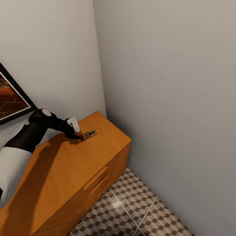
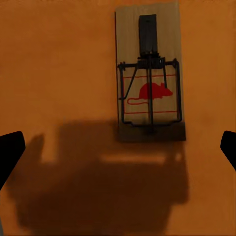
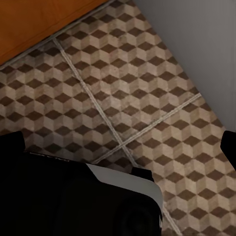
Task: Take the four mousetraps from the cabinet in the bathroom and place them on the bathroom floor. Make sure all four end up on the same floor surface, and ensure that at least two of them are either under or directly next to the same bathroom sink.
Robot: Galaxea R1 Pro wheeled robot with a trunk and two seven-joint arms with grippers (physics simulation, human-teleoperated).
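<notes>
A red mouse outline is printed on the mousetrap [image 2: 150,78], laid near the cabinet [image 1: 65,170] top's far edge. The left pincer [image 1: 78,135] is held wide open, empty, just beside it. The right pincer is wide open and empty too.

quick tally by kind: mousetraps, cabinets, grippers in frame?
mousetrap: 1, lying on top of the cabinet
cabinet: 1
grippers: 2, left gripper beside the trap, right gripper over the floor
Total: 4

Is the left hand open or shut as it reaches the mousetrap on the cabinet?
Open. In the left wrist view, the left hand's fingertips sit far apart, nothing between them; the mousetrap lies flat on the cabinet ahead.
</notes>
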